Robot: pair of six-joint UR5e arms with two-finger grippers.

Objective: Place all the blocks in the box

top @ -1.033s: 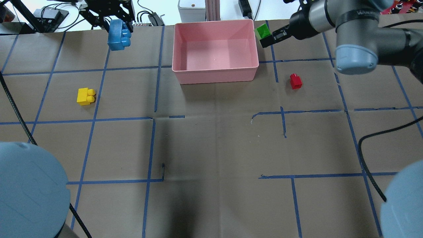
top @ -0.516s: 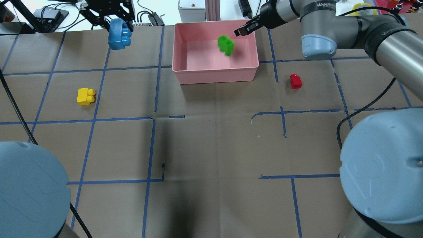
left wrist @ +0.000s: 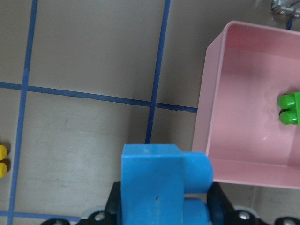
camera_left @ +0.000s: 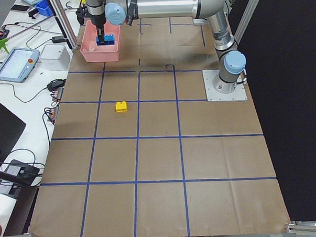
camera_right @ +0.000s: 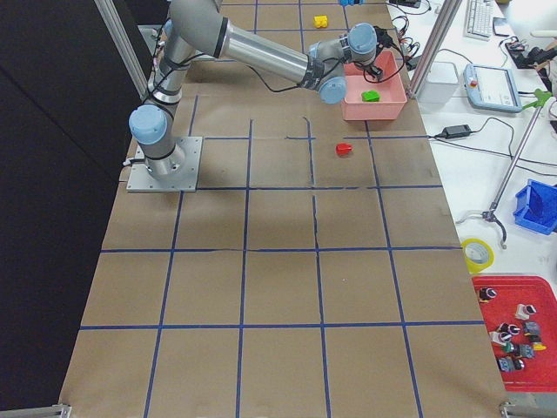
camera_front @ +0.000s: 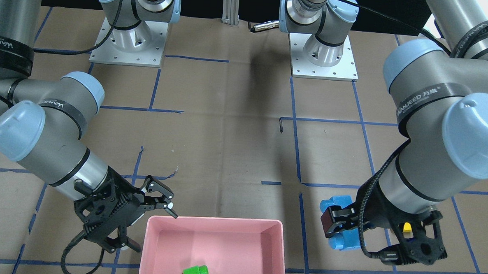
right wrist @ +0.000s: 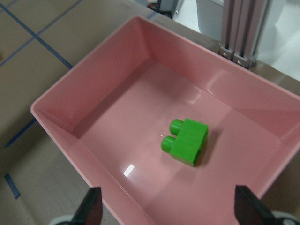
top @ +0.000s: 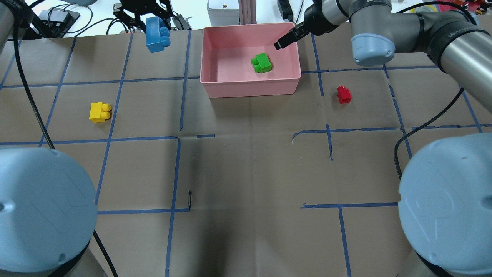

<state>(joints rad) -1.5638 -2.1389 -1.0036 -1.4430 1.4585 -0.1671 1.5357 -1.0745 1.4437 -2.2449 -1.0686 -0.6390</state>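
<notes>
The pink box stands at the table's far middle. The green block lies on its floor, also seen in the right wrist view. My right gripper is open and empty, above the box's far right corner. My left gripper is shut on the light blue block and holds it in the air left of the box. The yellow block lies on the table at the left. The red block lies right of the box.
Blue tape lines grid the brown table. Behind the far edge stand a white device, an aluminium post and cables. My arms' large elbows fill the overhead view's lower corners.
The right gripper swung over the box and opened; the green block dropped and now rests on the box floor. The left gripper carried the blue block to the right, toward the box.
</notes>
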